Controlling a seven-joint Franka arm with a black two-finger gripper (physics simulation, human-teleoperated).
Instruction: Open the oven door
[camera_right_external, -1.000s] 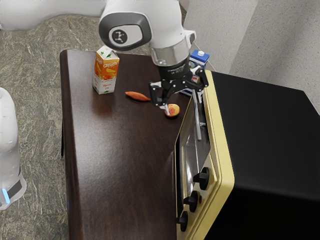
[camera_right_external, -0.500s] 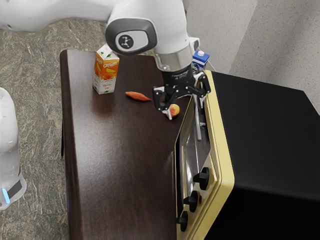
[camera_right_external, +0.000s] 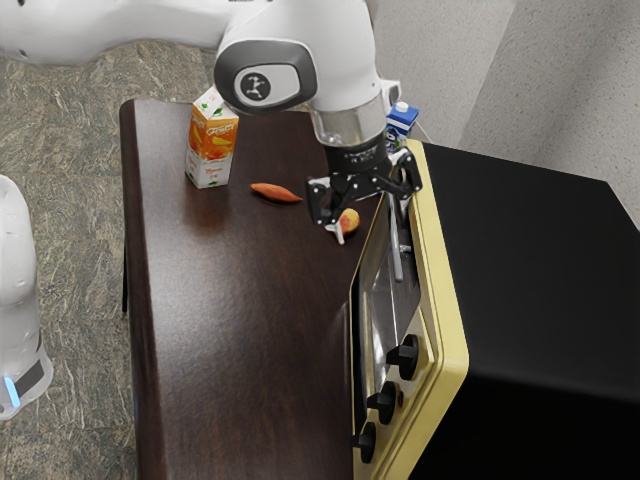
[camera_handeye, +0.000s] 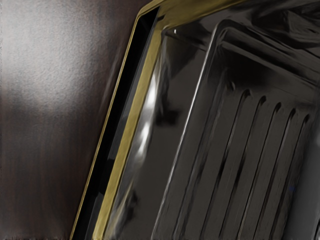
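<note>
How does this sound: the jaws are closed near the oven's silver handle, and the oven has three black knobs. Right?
Not quite: the exterior view shows the jaws open, standing wide apart. They are near the oven's silver handle, and the three knobs are black.

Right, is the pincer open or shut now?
Open: in the exterior view, the two fingers of the pincer stand wide apart, not closed together.

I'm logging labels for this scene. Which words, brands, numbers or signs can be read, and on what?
No word reads clearly enough to quote.
Orange carton: white script and smaller print, too blurred.
Blue carton: pale marking, too small.
Arm: small emblem on its joint cover, no readable letters.
Black collar: pale print, too small.
</note>
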